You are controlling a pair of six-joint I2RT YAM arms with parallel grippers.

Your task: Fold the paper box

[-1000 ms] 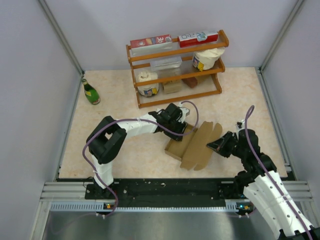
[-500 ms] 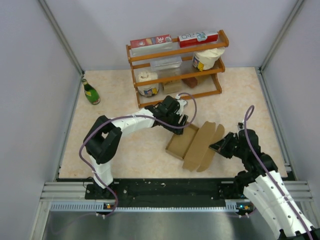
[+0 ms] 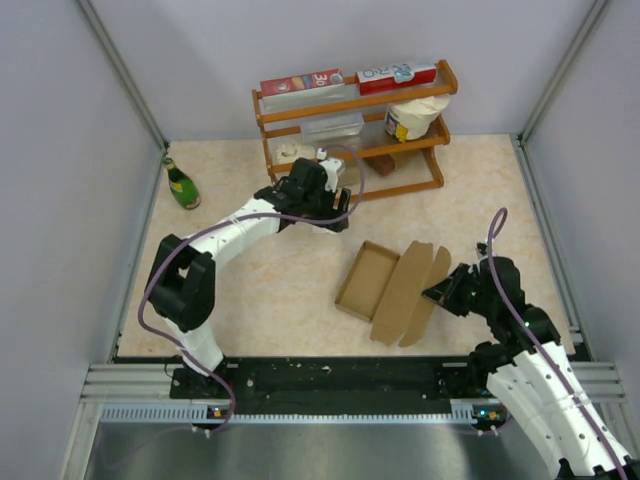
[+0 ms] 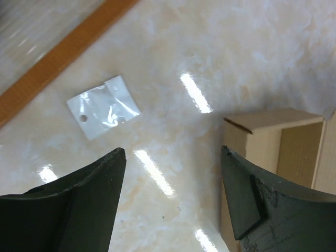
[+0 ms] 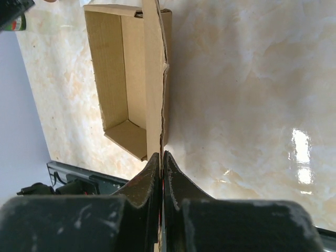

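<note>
The paper box (image 3: 385, 288) is plain brown cardboard, a shallow open tray with its lid flap raised on the right. My right gripper (image 3: 440, 294) is shut on the edge of that lid flap (image 5: 153, 79); the tray's inside shows left of the flap in the right wrist view. My left gripper (image 3: 335, 205) is open and empty, up near the shelf and well left of the box. In the left wrist view a corner of the box (image 4: 273, 142) shows by the right finger (image 4: 247, 194).
A wooden shelf (image 3: 350, 135) holds red cartons, tubs and a clear container at the back. A green bottle (image 3: 182, 184) stands at the left wall. A small clear plastic bag (image 4: 102, 107) lies on the floor by the shelf's base rail (image 4: 58, 58).
My left gripper has let go of the box's far edge and pulled back up-left toward the shelf. The box shifted slightly right with the right gripper.
</note>
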